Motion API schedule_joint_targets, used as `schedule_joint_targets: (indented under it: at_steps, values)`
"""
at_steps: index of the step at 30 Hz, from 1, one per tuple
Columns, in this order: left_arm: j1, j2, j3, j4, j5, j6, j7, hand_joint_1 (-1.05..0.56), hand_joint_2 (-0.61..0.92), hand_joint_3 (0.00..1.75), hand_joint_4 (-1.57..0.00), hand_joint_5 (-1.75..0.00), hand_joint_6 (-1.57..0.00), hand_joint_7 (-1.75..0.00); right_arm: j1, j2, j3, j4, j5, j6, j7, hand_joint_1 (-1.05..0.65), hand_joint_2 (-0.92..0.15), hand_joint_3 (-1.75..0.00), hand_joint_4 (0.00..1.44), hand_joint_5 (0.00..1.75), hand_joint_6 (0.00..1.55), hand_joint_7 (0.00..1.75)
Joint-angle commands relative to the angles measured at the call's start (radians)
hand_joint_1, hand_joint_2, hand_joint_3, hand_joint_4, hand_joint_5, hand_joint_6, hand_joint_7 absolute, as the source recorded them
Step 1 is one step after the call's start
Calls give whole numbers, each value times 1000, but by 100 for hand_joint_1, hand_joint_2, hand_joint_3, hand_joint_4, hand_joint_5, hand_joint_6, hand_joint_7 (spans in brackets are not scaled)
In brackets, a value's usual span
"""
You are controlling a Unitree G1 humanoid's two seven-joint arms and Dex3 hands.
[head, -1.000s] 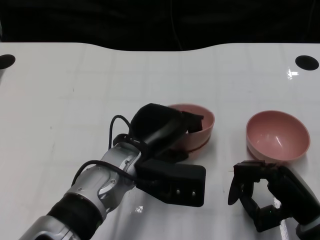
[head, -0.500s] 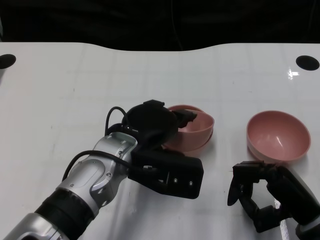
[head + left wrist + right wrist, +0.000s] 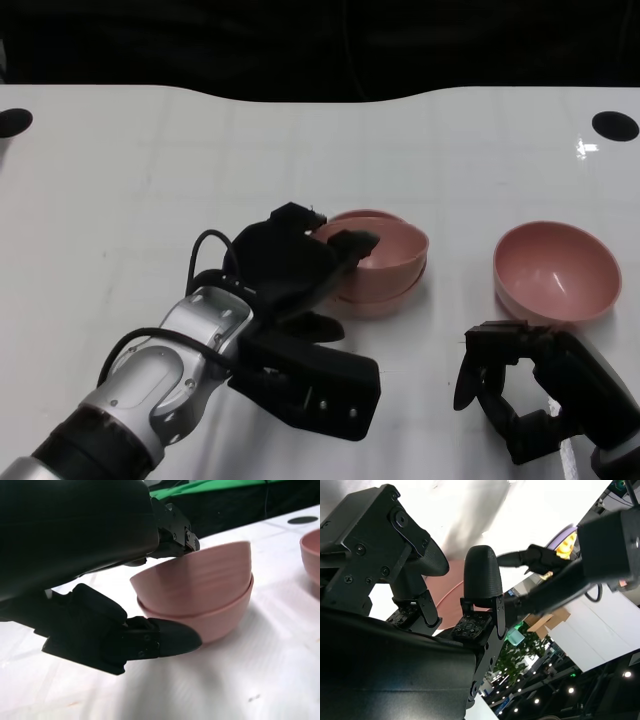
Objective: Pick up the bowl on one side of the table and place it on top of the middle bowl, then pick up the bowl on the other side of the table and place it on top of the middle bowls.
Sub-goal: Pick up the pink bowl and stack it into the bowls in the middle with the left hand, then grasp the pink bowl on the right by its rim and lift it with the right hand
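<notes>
Pink plastic dominates the centre of the head view, where one pink bowl (image 3: 372, 240) sits nested in the middle bowl (image 3: 385, 293) on the white table (image 3: 150, 180). The left wrist view shows the upper bowl (image 3: 200, 577) seated slightly tilted inside the lower bowl (image 3: 210, 617), their rims close together. The left hand (image 3: 285, 265), reaching up from the lower left of the head frame, has its fingers (image 3: 350, 241) hooked over the near rim of the top bowl; in the wrist view a black fingertip (image 3: 172, 530) rests at that rim while the thumb (image 3: 165, 637) lies below, against the side of the lower bowl. Whether the hand truly grips the bowl or only touches it cannot be told for certain, though the fingers bracket its rim.

At the right of the head frame a third pink bowl (image 3: 555, 272) stands alone, well apart from the stack. Just below it, in the lower right corner, the right hand (image 3: 520, 385) hovers over the table with its fingers (image 3: 478, 370) nearly closed and curved, holding nothing. The right wrist view shows those fingers (image 3: 480, 577) nearly closed, with a patch of pink bowl (image 3: 450, 587) visible between them.

Two dark round marks (image 3: 613, 125) sit at the table's far corners.
</notes>
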Motion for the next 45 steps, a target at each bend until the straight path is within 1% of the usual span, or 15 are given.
schedule_joint_targets:
  at_steps: [1, 9, 14, 19, 20, 25, 28, 34, 35, 36, 37, 40, 43, 44, 45]
  values:
    - [10, 17, 0, 23, -7, -20, 8, -46, 92, 27, 0, -29, -16, 0, 3, -6, -6, -4, 7, -9, -14, -2, -20, -157, 86, 169, 86, 134]
    - [7, 15, -1, 83, -26, -72, 4, -42, 92, 25, -2, -29, -17, -1, 3, -7, -6, -7, 9, -11, -15, -2, -18, -159, 86, 172, 86, 133]
    - [10, 5, 8, 105, -24, -97, 90, -43, 92, 26, 0, -26, -14, 0, 1, -10, -6, -5, -6, -11, -30, -2, -19, -158, 86, 173, 87, 133]
    - [37, 2, 55, 88, -42, -121, 254, -42, 92, 28, 0, -24, -12, -1, 4, -9, -4, -8, -1, -4, -26, -3, -18, -160, 86, 171, 87, 132]
    - [43, 1, 67, 88, -50, -132, 285, -41, 92, 29, -1, -39, -15, -2, 4, -9, -4, -8, 0, -5, -25, -3, -19, -160, 86, 171, 87, 132]
    - [91, 11, 144, 88, -137, -241, 410, -39, 92, 32, -3, -75, -27, -8, 8, -10, -4, -14, -2, 4, -24, -2, -19, -161, 86, 169, 87, 133]
    - [122, 11, 182, 86, -188, -303, 441, -34, 92, 26, -12, -83, -35, -11, 7, -11, -3, -13, -2, 1, -24, -2, -19, -161, 86, 169, 87, 134]
    - [125, 8, 195, 92, -186, -321, 442, -33, 92, 24, -14, -85, -36, -11, 7, -11, -3, -13, -2, 0, -24, -2, -19, -161, 86, 169, 86, 135]
    - [179, 16, 233, 85, -237, -398, 489, -33, 92, 24, -14, -85, -36, -11, 8, -10, -2, -14, 0, 4, -20, -2, -19, -161, 86, 169, 86, 135]
    - [227, 28, 267, 76, -276, -468, 530, -28, 92, 25, -35, -100, -56, -22, 8, -9, -1, -14, 1, 6, -19, -2, -18, -161, 86, 168, 86, 135]
    - [264, 38, 294, 70, -302, -523, 563, -25, 92, 26, -44, -110, -64, -28, 7, -8, -1, -14, 0, 6, -20, -2, -18, -161, 86, 168, 86, 135]
    - [315, 45, 344, 66, -343, -605, 585, -21, 91, 27, -60, -133, -77, -43, 7, -6, -2, -15, -3, 5, -25, -2, -17, -162, 86, 169, 86, 134]
    - [359, 51, 376, 53, -370, -660, 577, -21, 91, 27, -62, -138, -77, -48, 8, -4, -2, -20, -3, 12, -23, -2, -17, -162, 86, 170, 86, 134]
    - [389, 57, 392, 41, -390, -689, 572, -16, 87, 33, -73, -131, -88, -59, 9, -3, -2, -24, -2, 17, -22, -1, -17, -162, 86, 170, 87, 134]
    - [409, 61, 405, 33, -404, -711, 567, -14, 83, 40, -77, -127, -90, -65, 10, -3, -2, -27, -1, 21, -21, -1, -17, -162, 86, 169, 87, 134]
